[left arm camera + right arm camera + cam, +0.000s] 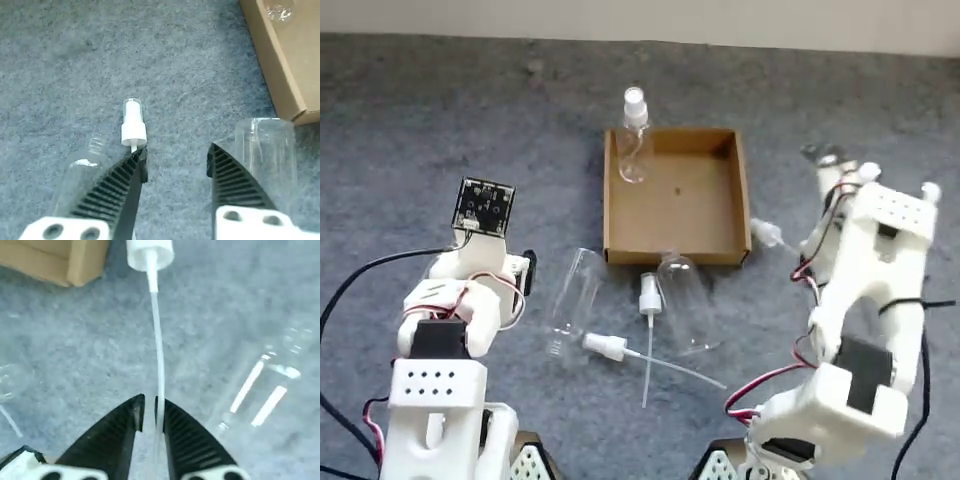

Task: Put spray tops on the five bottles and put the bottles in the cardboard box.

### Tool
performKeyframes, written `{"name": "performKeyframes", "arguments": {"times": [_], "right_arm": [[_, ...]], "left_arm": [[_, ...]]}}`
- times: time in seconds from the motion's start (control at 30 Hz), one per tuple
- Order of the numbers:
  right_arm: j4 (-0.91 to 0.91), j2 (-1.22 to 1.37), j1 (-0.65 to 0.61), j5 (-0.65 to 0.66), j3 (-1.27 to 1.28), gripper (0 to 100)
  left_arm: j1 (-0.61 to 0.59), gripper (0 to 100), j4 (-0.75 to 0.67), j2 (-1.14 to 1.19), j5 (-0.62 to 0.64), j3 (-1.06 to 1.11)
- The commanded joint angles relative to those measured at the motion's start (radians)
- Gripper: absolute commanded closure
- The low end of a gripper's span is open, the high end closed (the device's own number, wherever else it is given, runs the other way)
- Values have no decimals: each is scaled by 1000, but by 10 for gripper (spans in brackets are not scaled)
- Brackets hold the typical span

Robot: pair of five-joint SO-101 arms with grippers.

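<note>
The cardboard box (727, 190) lies open at the table's middle, and one bottle (633, 140) with its spray top on stands in its far left corner. In front of the box, two clear bottles (570, 300) (688, 300) lie without tops. Between them lie two loose spray tops (648, 295) (605, 345) with long tubes. My left gripper (175, 152) is open just above the table, between a lying bottle (82, 172) and another bottle's base (265, 145), with a spray top (133, 127) just ahead. My right gripper (150, 402) is shut on the thin tube of a third spray top (150, 252) beside the box corner (65, 260).
A further clear bottle (265, 390) lies on the grey carpet beside my right gripper, seen in my right wrist view at the far right (825, 160). Cables hang from both arms. The carpet to the left of the box holds a clear bottle and a spray top.
</note>
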Motion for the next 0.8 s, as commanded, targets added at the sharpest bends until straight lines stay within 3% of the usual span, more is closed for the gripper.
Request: {"name": "performKeyframes", "arguments": {"times": [0.0,0.2,0.33,0.6,0.77], "right_arm": [[45,-108,61,-5,-120,995],[45,-133,160,100,-136,995],[47,-137,160,104,-136,988],[38,-130,-5,97,-140,794],[21,-96,-119,-6,-145,773]], "left_arm": [[-13,849,-34,4,11,1],[-13,849,-40,4,11,1],[-18,849,-40,4,11,1],[-107,849,-38,7,12,-25],[-143,849,-35,7,9,-51]]}}
